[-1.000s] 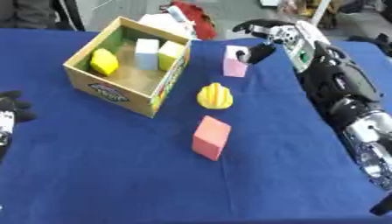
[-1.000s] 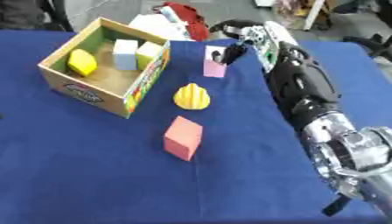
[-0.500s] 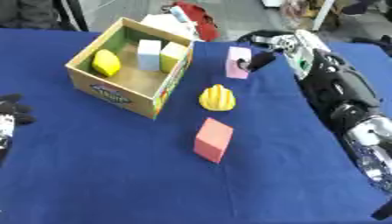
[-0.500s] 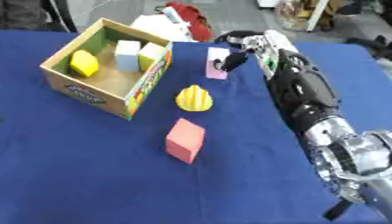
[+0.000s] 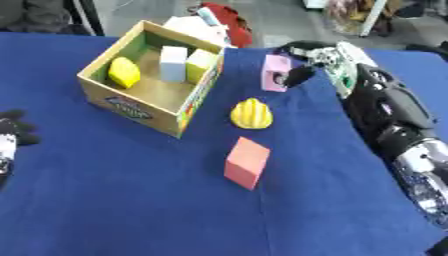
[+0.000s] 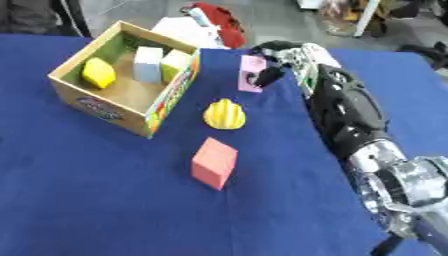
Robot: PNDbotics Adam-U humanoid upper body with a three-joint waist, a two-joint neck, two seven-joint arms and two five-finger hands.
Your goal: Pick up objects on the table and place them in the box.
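Note:
An open cardboard box (image 5: 131, 107) stands at the back left of the blue table, holding a yellow piece (image 5: 122, 73), a white block (image 5: 172, 63) and a pale green block (image 5: 200, 63). Right of it a tall pink block (image 5: 276, 71) stands upright. My right hand (image 5: 306, 56) is at its right side, fingers wide open. A yellow ridged object (image 5: 251, 114) lies in front of the block, and a salmon cube (image 5: 247, 162) nearer still. My left hand (image 5: 12, 134) is held above the table at the left edge, its finger pose unclear.
Red and white things (image 5: 213, 22) lie just past the table's far edge behind the box. My right forearm (image 6: 350, 115) stretches along the right side of the table. Bare blue cloth (image 5: 131, 200) fills the near half.
My right hand has come down and is beside the pink block, fingers still wide open. The block, box and other pieces have stayed put.

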